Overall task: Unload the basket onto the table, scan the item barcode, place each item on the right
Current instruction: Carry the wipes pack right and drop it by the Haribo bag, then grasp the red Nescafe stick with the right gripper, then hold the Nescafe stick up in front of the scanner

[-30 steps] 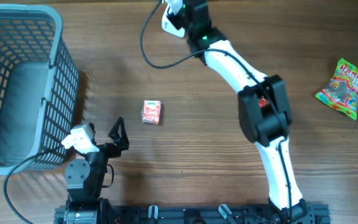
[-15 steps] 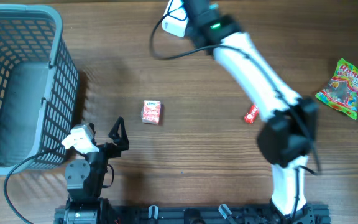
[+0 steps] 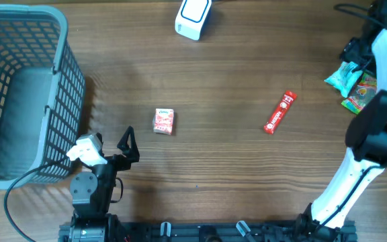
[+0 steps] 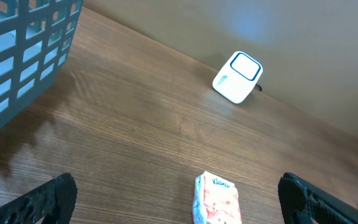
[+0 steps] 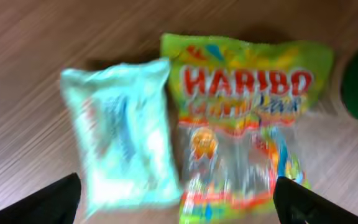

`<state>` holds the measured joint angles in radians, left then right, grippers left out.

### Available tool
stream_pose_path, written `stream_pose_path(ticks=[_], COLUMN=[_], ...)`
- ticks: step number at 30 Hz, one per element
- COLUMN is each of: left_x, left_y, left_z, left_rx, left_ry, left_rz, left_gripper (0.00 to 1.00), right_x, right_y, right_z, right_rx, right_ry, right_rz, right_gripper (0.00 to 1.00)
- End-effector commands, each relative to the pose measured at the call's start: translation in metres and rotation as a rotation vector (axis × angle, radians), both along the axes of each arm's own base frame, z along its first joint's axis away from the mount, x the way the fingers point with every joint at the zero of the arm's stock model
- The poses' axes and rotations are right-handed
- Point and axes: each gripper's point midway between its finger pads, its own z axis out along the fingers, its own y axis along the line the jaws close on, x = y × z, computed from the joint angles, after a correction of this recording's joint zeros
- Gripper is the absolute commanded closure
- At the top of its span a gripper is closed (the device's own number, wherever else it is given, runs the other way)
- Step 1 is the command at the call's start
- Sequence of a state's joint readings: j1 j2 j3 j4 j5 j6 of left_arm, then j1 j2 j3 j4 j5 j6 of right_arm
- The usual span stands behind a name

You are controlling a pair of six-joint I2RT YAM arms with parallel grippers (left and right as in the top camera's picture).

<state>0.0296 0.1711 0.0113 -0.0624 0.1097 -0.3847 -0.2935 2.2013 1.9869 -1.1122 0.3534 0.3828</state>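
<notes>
Teal packet (image 5: pixel 120 134) beneath right tool (image 5: pixel 176 200)

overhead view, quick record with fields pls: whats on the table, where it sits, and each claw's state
basket: grey mesh basket, far left
scanner: white scanner, top edge, centre
tissue pack: flat on the wood, left of centre
red stick pack: right of centre, lying diagonally
teal packet: far right, edge meeting the Haribo bag
left claw: open, empty, facing the tissue pack
right claw: open, empty, above the two packets; its wrist view is blurred
</notes>
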Motion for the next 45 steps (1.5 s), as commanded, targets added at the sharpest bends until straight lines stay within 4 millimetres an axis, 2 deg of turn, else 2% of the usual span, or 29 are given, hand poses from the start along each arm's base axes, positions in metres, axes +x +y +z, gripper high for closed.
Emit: stream_pose_path(ticks=[1, 2, 3, 4, 5, 6, 7, 9, 13, 17, 19, 20, 21, 22, 23, 25, 27, 29, 30, 31, 32, 33, 35, 37, 38, 39, 42, 44, 45], left_x=[0.000, 0.000, 0.000, 0.000, 0.000, 0.000, 0.000, 0.000, 0.000, 0.000, 0.000, 0.000, 0.000, 0.000, 0.000, 0.000, 0.000, 0.000, 0.000, 0.000, 0.000, 0.000, 0.000, 0.000, 0.000, 0.000, 0.000, 0.000, 0.000], left_y=[0.000, 0.000, 0.000, 0.000, 0.000, 0.000, 0.000, 0.000, 0.000, 0.000, 0.000, 0.000, 0.000, 0.000, 0.000, 0.000, 0.000, 0.000, 0.000, 0.000, 0.000, 0.000, 0.000, 0.000, 0.000, 0.000, 0.000, 0.000, 0.000], left_z=[-0.002, -0.002, -0.002, -0.002, -0.002, -0.002, -0.002, -0.002, -0.002, -0.002, -0.002, -0.002, -0.002, -0.002, -0.002, -0.002, -0.002, -0.002, -0.002, -0.002, -0.002, -0.002, -0.002, -0.002, -0.002, -0.002, -0.002, -0.002, -0.002], left_rx=[-0.019, -0.019, -0.019, -0.019, -0.019, -0.019, -0.019, -0.019, -0.019, -0.019, -0.019, -0.019, -0.019, -0.019, -0.019, -0.019, -0.019, -0.019, -0.019, -0.019, -0.019, -0.019, -0.019, -0.019, -0.019, -0.019, -0.019, -0.019, -0.019], left_ry=[0.004, 0.004, 0.004, 0.004, 0.004, 0.004, 0.004, 0.004, 0.004, 0.004, 0.004, 0.004, 0.004, 0.004, 0.004, 0.004, 0.004, 0.004, 0.004, 0.004, 0.004, 0.004, 0.004, 0.004, 0.004, 0.004, 0.004, 0.004, 0.004], left_rz=[0.000, 0.000, 0.000, 0.000, 0.000, 0.000, 0.000, 0.000, 0.000, 0.000, 0.000, 0.000, 0.000, 0.000, 0.000, 0.000, 0.000, 0.000, 0.000, 0.000, 0.000, 0.000, 0.000, 0.000, 0.000, 0.000, 0.000, 0.000, 0.000], left_gripper=[0.00, 0.00, 0.00, 0.00, 0.00, 0.00, 0.00, 0.00, 0.00, 0.00, 0.00, 0.00, 0.00, 0.00, 0.00, 0.00, 0.00, 0.00, 0.00, 0.00, 0.00, 0.00, 0.00, 0.00, 0.00, 0.00, 0.00, 0.00, 0.00], right_x=[0.002, 0.002, 0.001, -0.005, -0.015, -0.028, -0.050, -0.067, -0.088, -0.100, -0.107, -0.111, -0.112, -0.115, -0.117, -0.126, -0.124, -0.099, -0.084, -0.069, -0.061, -0.060, -0.061, -0.063, -0.067, -0.075, -0.102, -0.105, -0.108], right_y=[0.083, 0.122, 0.187, 0.222, 0.236, 0.234, 0.232, 0.235, 0.223, 0.195, 0.192, 0.191, 0.191, 0.191, 0.191, 0.195, 0.213, 0.262, 0.294, 0.333, 0.372, 0.386, 0.396, 0.398, 0.402, 0.411, 0.420, 0.424, 0.429], right_z=[0.038, 0.033, 0.026, 0.022, 0.009, -0.007, -0.030, -0.054, -0.088, -0.101, -0.110, -0.118, -0.125, -0.130, -0.138, -0.153, -0.157, -0.140, -0.120, -0.084, -0.027, 0.009, 0.049, 0.069, 0.077, 0.099, 0.157, 0.158, 0.158], right_rx=[0.161, 0.311, 0.555, 0.646, 0.627, 0.548, 0.418, 0.341, 0.263, 0.111, 0.096, 0.097, 0.098, 0.097, 0.098, 0.130, 0.239, 0.502, 0.664, 0.872, 1.106, 1.208, 1.255, 1.265, 1.318, 1.448, 1.677, 1.528, 1.396], right_ry=[-0.076, -0.059, -0.032, -0.005, 0.051, 0.111, 0.194, 0.251, 0.302, 0.336, 0.347, 0.347, 0.339, 0.337, 0.327, 0.326, 0.309, 0.241, 0.177, 0.071, -0.078, -0.174, -0.289, -0.334, -0.346, -0.395, -0.666, -0.859, -0.998], right_rz=[0.011, 0.071, 0.284, 0.411, 0.375, 0.268, 0.166, 0.167, 0.163, 0.163, 0.161, 0.161, 0.160, 0.160, 0.160, 0.162, 0.169, 0.305, 0.424, 0.603, 0.767, 0.856, 0.977, 1.013, 1.029, 1.095, 1.465, 1.713, 1.890], right_gripper=[0.00, 0.00, 0.01, 0.13, 0.18, 0.18, 0.32, 0.36, 0.47, 0.49, 0.50, 0.64, 0.70, 0.86, 0.95, 0.95, 0.96, 0.96, 0.96, 0.96, 0.96, 0.96, 0.95, 0.95, 0.95, 0.95, 0.95, 0.96, 0.95])
